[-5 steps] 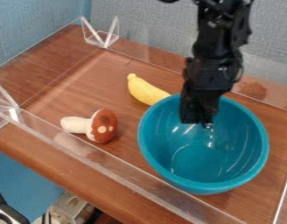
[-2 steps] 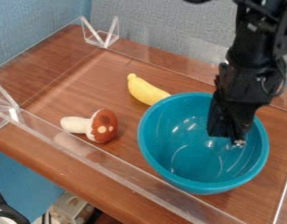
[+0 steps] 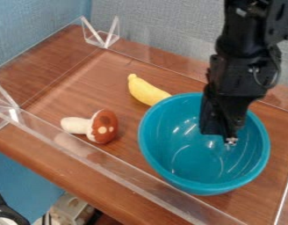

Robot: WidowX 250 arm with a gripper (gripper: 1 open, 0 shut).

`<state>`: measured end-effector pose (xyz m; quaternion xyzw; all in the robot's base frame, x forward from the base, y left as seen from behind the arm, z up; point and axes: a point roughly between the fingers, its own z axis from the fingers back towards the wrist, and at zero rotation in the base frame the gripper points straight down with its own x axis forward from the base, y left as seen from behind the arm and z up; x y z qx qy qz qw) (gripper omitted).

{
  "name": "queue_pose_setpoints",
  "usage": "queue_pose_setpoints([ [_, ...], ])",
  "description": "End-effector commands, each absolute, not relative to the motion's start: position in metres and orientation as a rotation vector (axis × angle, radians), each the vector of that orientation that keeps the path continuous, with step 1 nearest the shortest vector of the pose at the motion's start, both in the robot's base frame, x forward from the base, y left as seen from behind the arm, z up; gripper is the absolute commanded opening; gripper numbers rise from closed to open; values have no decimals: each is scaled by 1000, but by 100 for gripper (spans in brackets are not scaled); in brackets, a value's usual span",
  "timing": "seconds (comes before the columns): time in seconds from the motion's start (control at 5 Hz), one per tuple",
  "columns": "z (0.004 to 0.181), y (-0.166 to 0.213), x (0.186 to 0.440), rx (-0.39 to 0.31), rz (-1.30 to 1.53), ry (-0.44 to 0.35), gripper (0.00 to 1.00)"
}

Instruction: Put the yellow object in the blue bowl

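1 blue bowl (image 3: 205, 145): by the table (image 3: 105, 75) edge
My fingers (image 3: 219, 132): clenched, over the bowl
Banana (image 3: 147, 90): outside, beside the bowl

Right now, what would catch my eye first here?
Probably the big, glossy teal-blue bowl at the right, with the black robot gripper reaching over it from above. Next come the yellow toy banana behind its rim and the brown-red toy mushroom to the left.
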<state>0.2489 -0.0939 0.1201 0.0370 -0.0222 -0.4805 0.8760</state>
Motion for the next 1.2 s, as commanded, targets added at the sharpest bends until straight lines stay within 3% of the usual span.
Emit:
queue_pose_setpoints([
  [0.0,137,-95,239,66,-1003,-106,0],
  [0.4,123,-88,228,41,-1122,-121,0],
  [1.0,132,-85,217,36,-1065,-136,0],
])
